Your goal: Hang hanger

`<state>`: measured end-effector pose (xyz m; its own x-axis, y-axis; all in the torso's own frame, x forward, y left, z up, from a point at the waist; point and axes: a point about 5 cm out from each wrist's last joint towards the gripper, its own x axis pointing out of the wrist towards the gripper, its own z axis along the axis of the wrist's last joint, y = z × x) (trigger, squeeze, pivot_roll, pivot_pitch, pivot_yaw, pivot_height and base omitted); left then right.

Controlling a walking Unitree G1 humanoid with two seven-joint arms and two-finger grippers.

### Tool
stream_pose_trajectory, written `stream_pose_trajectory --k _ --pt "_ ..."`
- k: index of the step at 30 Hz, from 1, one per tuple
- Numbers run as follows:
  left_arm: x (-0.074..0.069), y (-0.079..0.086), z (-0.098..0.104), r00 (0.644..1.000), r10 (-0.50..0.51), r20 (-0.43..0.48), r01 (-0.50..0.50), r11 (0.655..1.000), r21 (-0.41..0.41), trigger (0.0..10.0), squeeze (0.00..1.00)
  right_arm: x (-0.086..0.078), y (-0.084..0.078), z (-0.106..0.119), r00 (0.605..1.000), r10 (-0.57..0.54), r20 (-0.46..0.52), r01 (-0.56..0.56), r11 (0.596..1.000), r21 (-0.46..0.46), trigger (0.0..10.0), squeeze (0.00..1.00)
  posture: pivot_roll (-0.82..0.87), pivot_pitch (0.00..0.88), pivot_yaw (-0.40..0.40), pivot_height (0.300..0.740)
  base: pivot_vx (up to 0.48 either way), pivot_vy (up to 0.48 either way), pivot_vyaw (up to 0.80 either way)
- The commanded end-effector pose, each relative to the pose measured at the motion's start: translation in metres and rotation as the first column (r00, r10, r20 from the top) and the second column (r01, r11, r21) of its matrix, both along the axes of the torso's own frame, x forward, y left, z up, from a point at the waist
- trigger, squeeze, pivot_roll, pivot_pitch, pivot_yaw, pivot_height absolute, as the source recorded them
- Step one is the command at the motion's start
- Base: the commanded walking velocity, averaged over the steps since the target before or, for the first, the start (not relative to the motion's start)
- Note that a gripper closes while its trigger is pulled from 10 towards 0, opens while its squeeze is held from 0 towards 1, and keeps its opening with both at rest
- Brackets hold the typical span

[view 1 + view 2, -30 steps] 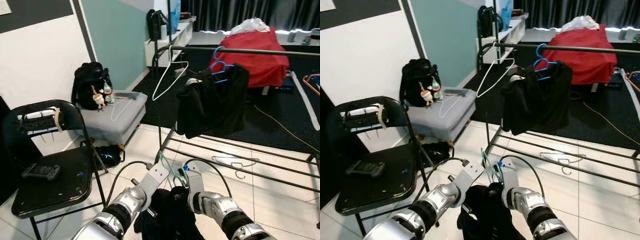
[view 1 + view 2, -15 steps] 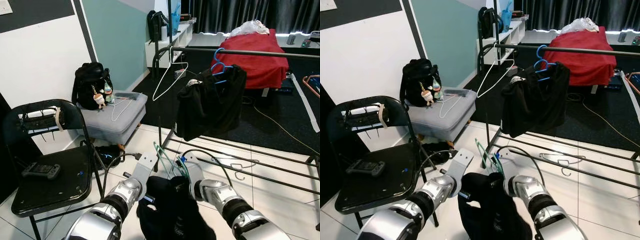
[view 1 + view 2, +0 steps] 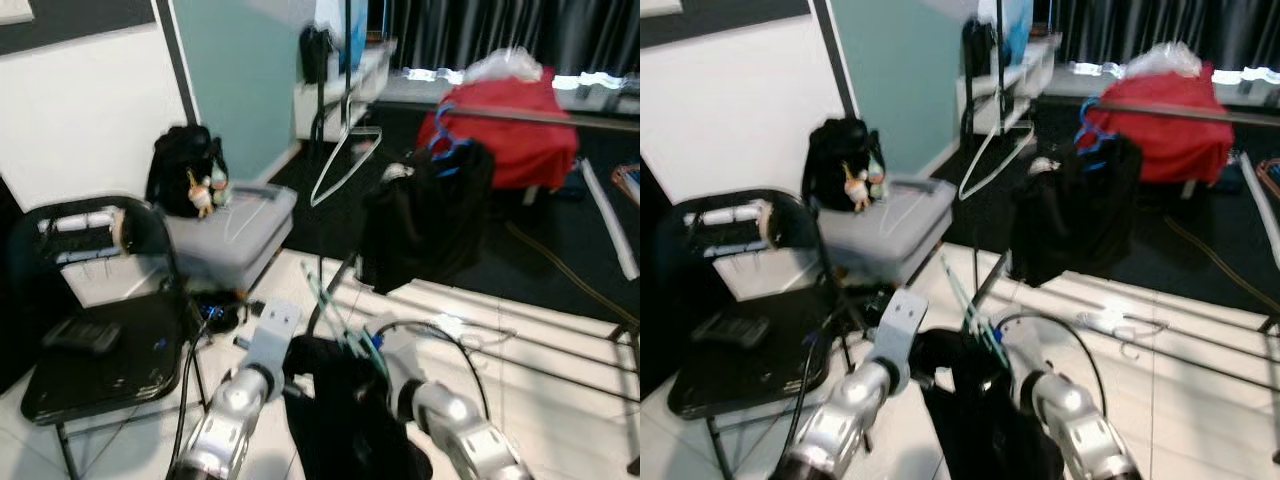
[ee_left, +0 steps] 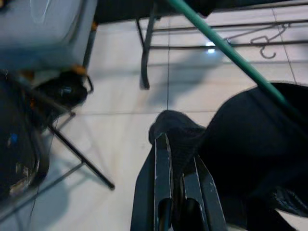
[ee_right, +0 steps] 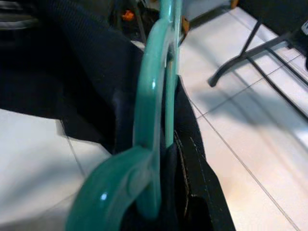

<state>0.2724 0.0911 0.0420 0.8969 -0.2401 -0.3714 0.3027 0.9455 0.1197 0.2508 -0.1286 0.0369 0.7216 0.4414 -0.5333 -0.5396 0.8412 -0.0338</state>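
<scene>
The left gripper (image 4: 177, 185) is pinched on a fold of the black garment (image 3: 340, 420), just beside the green hanger (image 5: 154, 96). The right gripper (image 3: 385, 355) is at the hanger's neck; its fingers are closed on it. Keep the cloth bunched clear of the hook, then lift both toward the rail (image 3: 560, 118), well ahead beside the hung dark shirt (image 3: 425, 225).

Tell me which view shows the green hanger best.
The right wrist view: the green hanger fills it close up, sharp, with the black garment draped on it. The left wrist view catches one straight bar. Both eye views show it small and blurred between the arms.
</scene>
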Motion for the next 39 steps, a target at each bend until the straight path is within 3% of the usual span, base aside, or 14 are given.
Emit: stream_pose_trajectory --k 1,3,4,6,8,15,16,20,24,28,29,30,39 --pt "0.005 0.009 0.010 0.998 0.025 0.052 -0.026 0.999 0.028 10.0 0.00 0.002 0.002 0.005 1.000 0.007 0.025 -0.007 1.000 -0.022 0.0 0.00 -0.17 0.000 0.006 0.740 0.000 0.000 0.00" --pt "-0.016 0.025 0.007 0.997 0.052 0.052 -0.053 0.998 0.030 10.0 0.00 -0.020 -0.002 0.006 0.998 -0.032 0.048 0.034 0.999 -0.040 0.0 0.00 -0.15 0.000 -0.004 0.740 0.000 0.000 0.00" --pt "-0.016 0.025 0.007 0.997 0.052 0.052 -0.053 0.998 0.030 10.0 0.00 -0.020 -0.002 0.006 0.998 -0.032 0.048 0.034 0.999 -0.040 0.0 0.00 -0.15 0.000 -0.004 0.740 0.000 0.000 0.00" --pt "-0.038 0.033 0.009 0.997 0.062 0.036 -0.062 0.998 0.001 10.0 0.00 -0.035 -0.006 0.012 0.996 -0.073 0.052 0.075 0.997 -0.032 0.0 0.00 -0.15 0.000 -0.011 0.740 0.000 0.000 0.00" --pt "-0.044 0.035 0.011 0.997 0.068 0.032 -0.068 0.998 -0.019 10.0 0.00 -0.039 -0.006 0.013 0.996 -0.078 0.047 0.079 0.997 -0.022 0.0 0.00 -0.15 0.000 -0.013 0.740 0.000 0.000 0.00" --pt "-0.050 0.039 0.011 0.996 0.092 0.016 -0.091 0.995 -0.051 10.0 0.00 -0.043 -0.005 0.014 0.995 -0.087 0.047 0.088 0.996 -0.010 0.0 0.00 -0.16 0.000 -0.003 0.740 0.000 0.000 0.00" --pt "-0.051 0.041 0.011 0.994 0.111 0.013 -0.109 0.990 -0.094 10.0 0.00 -0.044 -0.005 0.016 0.993 -0.104 0.058 0.103 0.995 0.016 0.0 0.00 -0.15 0.000 -0.002 0.740 0.000 0.000 0.00" --pt "-0.051 0.041 0.011 0.994 0.111 0.013 -0.109 0.990 -0.094 10.0 0.00 -0.044 -0.005 0.016 0.993 -0.104 0.058 0.103 0.995 0.016 0.0 0.00 -0.15 0.000 -0.002 0.740 0.000 0.000 0.00" --pt "-0.050 0.043 0.018 0.991 0.127 0.053 -0.119 0.985 -0.123 10.0 0.00 -0.044 -0.002 0.022 0.989 -0.127 0.078 0.123 0.991 0.050 0.0 0.00 -0.14 0.000 0.001 0.740 0.000 0.000 0.00" --pt "-0.048 0.042 0.023 0.987 0.127 0.096 -0.118 0.988 -0.095 10.0 0.00 -0.042 -0.001 0.023 0.988 -0.132 0.081 0.127 0.990 0.057 0.0 0.00 -0.14 0.000 -0.001 0.740 0.000 0.000 0.00" --pt "-0.048 0.042 0.024 0.987 0.127 0.101 -0.119 0.989 -0.089 10.0 0.00 -0.042 0.000 0.023 0.988 -0.130 0.080 0.126 0.990 0.058 1.9 0.00 -0.14 0.000 -0.002 0.740 0.000 0.000 0.00" --pt "-0.048 0.041 0.025 0.988 0.115 0.101 -0.106 0.991 -0.082 10.0 0.00 -0.042 0.002 0.024 0.989 -0.127 0.079 0.122 0.991 0.058 10.0 0.00 -0.14 0.000 -0.005 0.740 0.000 0.000 0.00" --pt "-0.048 0.036 0.028 0.992 0.081 0.093 -0.073 0.994 -0.079 10.0 0.00 -0.042 0.005 0.026 0.991 -0.114 0.063 0.109 0.991 0.074 10.0 0.00 -0.14 0.000 -0.005 0.740 0.000 0.000 0.00"
